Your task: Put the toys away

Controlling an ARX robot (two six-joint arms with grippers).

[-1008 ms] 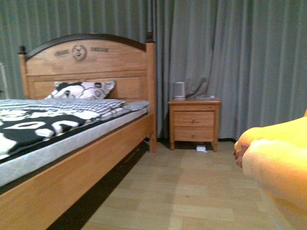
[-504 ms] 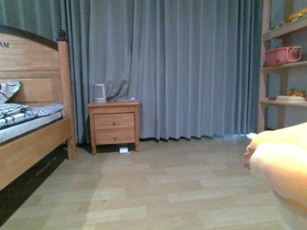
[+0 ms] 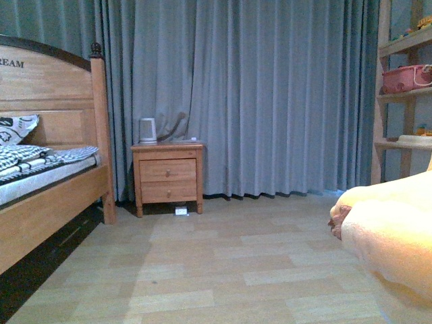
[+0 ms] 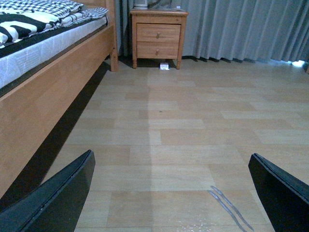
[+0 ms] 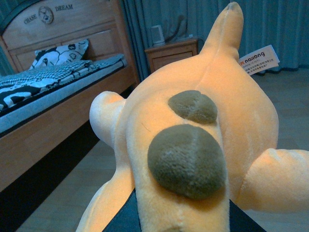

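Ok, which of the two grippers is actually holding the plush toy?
The right gripper: the orange plush toy fills its wrist view, its dark jaws either side. The left gripper gapes open over the floor, holding nothing.

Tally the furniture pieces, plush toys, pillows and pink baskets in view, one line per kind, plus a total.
Furniture: 3 (bed, nightstand, shelf unit)
Plush toys: 1 (plush toy)
Pillows: 1 (pillow)
Pink baskets: 1 (pink basket)
Total: 6
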